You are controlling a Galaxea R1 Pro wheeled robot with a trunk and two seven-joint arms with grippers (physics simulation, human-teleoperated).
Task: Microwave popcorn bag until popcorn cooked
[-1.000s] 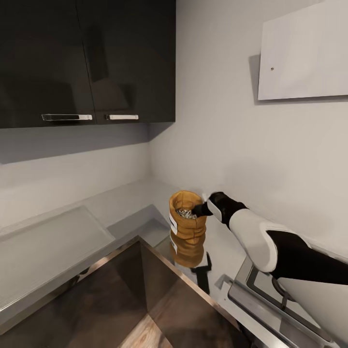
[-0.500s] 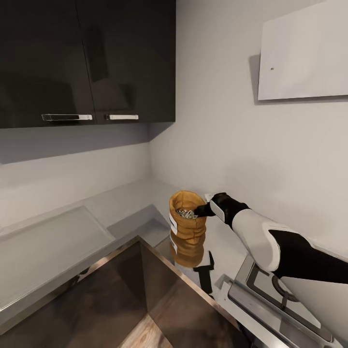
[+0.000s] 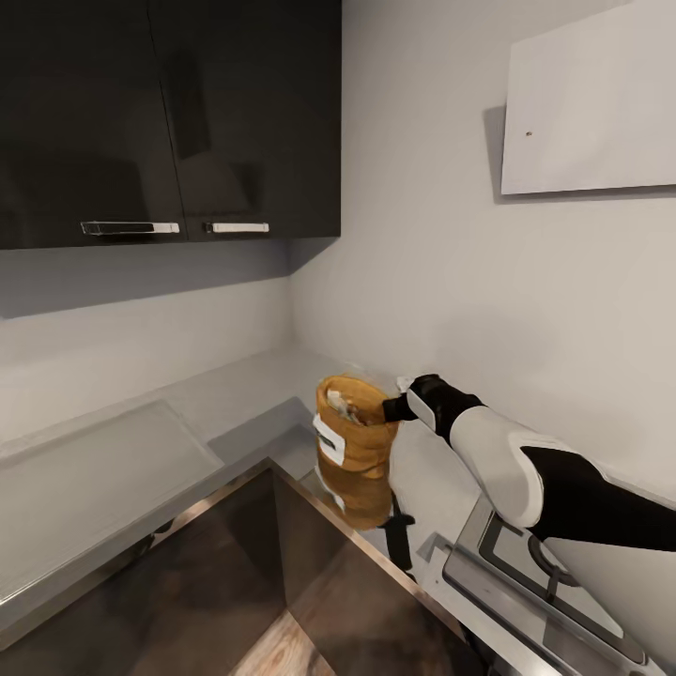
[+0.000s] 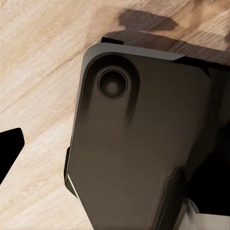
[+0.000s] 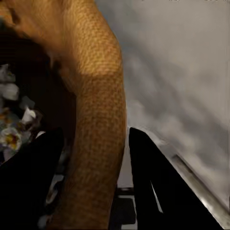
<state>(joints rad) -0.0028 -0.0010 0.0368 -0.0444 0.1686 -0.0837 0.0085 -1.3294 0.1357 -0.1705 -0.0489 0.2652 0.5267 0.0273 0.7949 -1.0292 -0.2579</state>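
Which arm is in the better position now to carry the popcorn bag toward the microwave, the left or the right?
The right. The right gripper already straddles the rim of the popcorn bag, one finger inside and one outside, and the bag is tilted.

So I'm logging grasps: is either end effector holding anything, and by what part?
The right end effector pinches the bag by its rolled rim, one finger inside, one outside. The left holds nothing.
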